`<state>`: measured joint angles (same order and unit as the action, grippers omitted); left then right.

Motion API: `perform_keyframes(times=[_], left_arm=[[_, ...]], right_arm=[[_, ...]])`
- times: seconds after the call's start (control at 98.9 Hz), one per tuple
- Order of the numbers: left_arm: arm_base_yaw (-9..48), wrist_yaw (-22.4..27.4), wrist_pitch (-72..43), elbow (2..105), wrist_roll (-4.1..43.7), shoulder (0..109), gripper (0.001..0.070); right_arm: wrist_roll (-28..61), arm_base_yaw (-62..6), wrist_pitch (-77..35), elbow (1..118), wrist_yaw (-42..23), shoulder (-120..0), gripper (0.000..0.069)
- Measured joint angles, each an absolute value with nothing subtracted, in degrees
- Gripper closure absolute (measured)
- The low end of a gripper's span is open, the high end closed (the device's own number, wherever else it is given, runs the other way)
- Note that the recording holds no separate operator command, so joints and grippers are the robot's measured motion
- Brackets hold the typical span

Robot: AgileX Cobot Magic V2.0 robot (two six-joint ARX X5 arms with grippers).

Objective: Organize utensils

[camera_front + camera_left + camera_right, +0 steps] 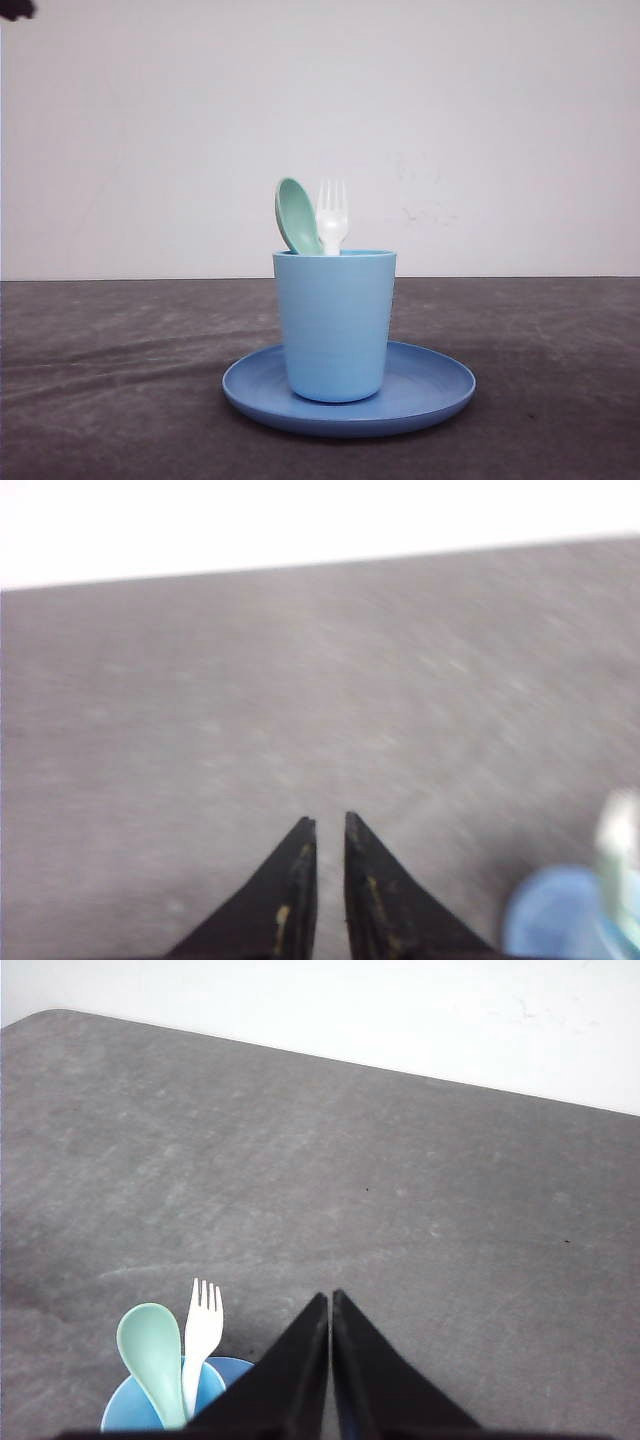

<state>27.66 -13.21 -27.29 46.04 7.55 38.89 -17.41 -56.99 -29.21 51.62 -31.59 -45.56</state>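
Fork (331, 217) and spoon (297, 215) upright in cup (334, 325) on plate (430, 385), left hand (329, 823) and right hand (330, 1297) fingers together, no writing.

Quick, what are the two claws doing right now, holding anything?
Left gripper: closed, holding nothing.
Right gripper: closed, holding nothing.

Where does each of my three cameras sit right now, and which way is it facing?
Front view: low, facing forward across the table to the wall; it looks at the cup on the plate, holding the spoon and fork.
Left wrist view: above bare table, the left gripper nearly shut, the plate at the frame's edge.
Right wrist view: above the cup, looking down past the shut right gripper.
Shared: both wrist views catch the front view's cup setup.
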Motion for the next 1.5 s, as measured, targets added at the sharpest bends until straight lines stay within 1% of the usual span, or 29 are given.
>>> perform_keyframes(times=[0.152,0.324,0.516,0.617,0.708,0.93,1.021,1.223,1.335,1.496], left_arm=[[19.29,-13.21,-23.51,39.11,7.05,33.82,0.0685],[11.31,-13.23,-17.69,27.99,7.03,25.06,0.0685],[5.93,-13.23,-14.57,15.88,7.03,15.16,0.0685],[4.8,-13.02,-14.63,10.61,7.03,10.68,0.0685],[4.19,-11.68,-14.74,7.05,6.81,6.96,0.0685],[3.86,-10.55,-13.78,3.18,5.56,0.54,0.0685],[3.84,-10.46,-13.45,3.05,5.21,0.27,0.0685],[3.81,-7.16,-13.45,3.03,2.02,0.23,0.0685],[3.81,-7.14,-13.45,3.03,0.78,0.23,0.0685],[3.81,-7.14,-13.45,3.03,0.56,0.23,0.0685]], right_arm=[[-17.41,-56.99,-29.21,51.62,-31.59,-45.56,0.0687],[-17.41,-56.99,-29.21,51.62,-31.59,-45.58,0.0687],[-17.41,-56.99,-29.23,51.62,-31.59,-45.58,0.0687],[-17.41,-56.99,-29.21,51.62,-31.59,-45.58,0.0687],[-17.41,-56.99,-29.21,51.62,-31.59,-45.58,0.0687],[-17.41,-56.99,-29.23,51.62,-31.57,-45.58,0.0687],[-17.41,-56.99,-29.21,51.62,-31.57,-45.56,0.0687],[-17.41,-56.99,-29.23,51.62,-31.59,-45.58,0.0687],[-17.41,-56.99,-29.21,51.62,-31.57,-45.56,0.0687],[-17.41,-56.99,-29.21,51.62,-31.57,-45.56,0.0687]])
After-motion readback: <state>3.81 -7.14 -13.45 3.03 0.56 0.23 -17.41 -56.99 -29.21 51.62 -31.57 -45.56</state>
